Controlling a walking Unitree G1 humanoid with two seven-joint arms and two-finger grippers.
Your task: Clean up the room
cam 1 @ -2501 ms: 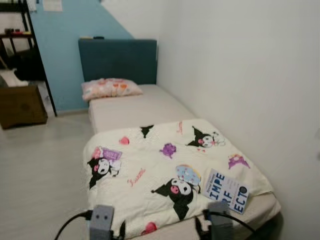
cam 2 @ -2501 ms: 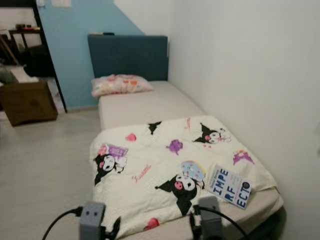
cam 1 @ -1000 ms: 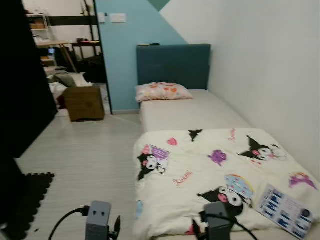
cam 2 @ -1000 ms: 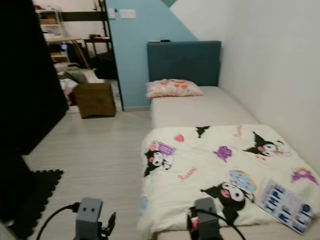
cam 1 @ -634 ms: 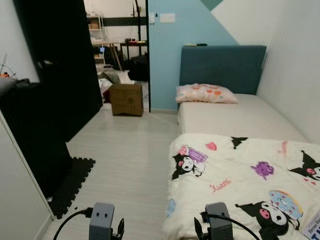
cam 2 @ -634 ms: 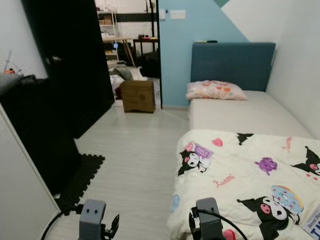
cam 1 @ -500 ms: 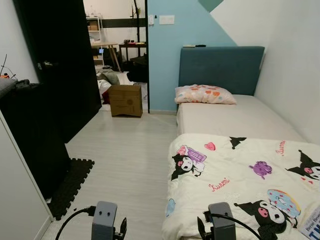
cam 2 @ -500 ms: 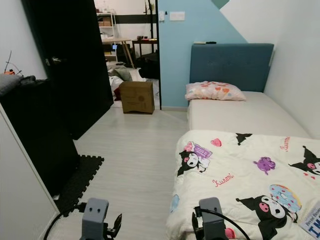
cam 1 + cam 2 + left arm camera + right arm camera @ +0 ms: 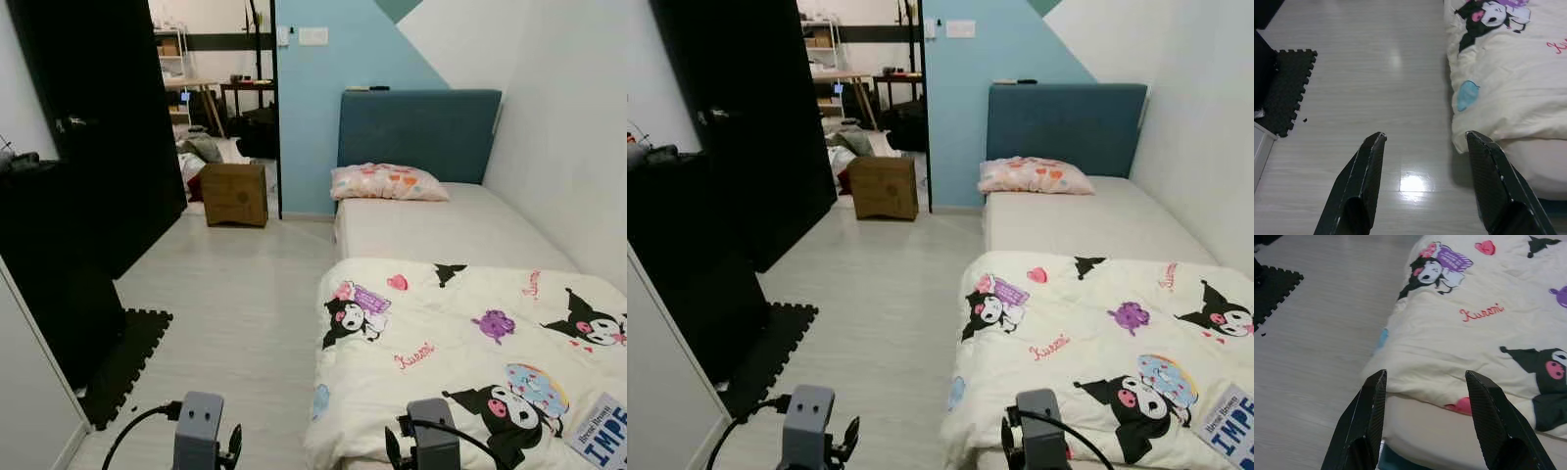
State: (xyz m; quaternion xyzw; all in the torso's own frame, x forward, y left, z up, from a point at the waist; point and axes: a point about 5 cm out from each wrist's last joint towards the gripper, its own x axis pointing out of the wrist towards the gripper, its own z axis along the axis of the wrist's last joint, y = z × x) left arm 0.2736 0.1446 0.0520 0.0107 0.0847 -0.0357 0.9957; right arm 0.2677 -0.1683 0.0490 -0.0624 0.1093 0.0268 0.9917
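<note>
Pale plank flooring [image 9: 235, 304] filled the left and centre of the frame, running from the foreground to an open doorway at upper left, where a brown cardboard box [image 9: 235, 194] stood on the floor before a cluttered back room. Along the right side lay a low bed [image 9: 441, 223] with a dark teal headboard [image 9: 418, 132] set against a blue-and-white wall. A patterned pink pillow [image 9: 388, 182] rested at the head of the bare mattress, touching the headboard's base. Across the near half of the bed spread a cream blanket [image 9: 460, 343] printed with black-and-pink cartoon figures, its edge hanging over the mattress side toward the floor. A white-and-blue book [image 9: 1227, 419] lay on the blanket at the lower right corner of the frame, partly cut off by the edge. At left stood a tall black door [image 9: 98, 127] and a dark cabinet, with a black foam mat [image 9: 127, 362] on the floor at lower left. The left gripper [image 9: 1425, 142] hung over the bare floor just beside the blanket's drooping edge, its fingers [image 9: 1364, 181] spread wide and holding nothing. The right gripper [image 9: 1425, 377] hung above the blanket's near corner at the foot of the bed, its fingers [image 9: 1488, 416] likewise wide apart and empty.
</note>
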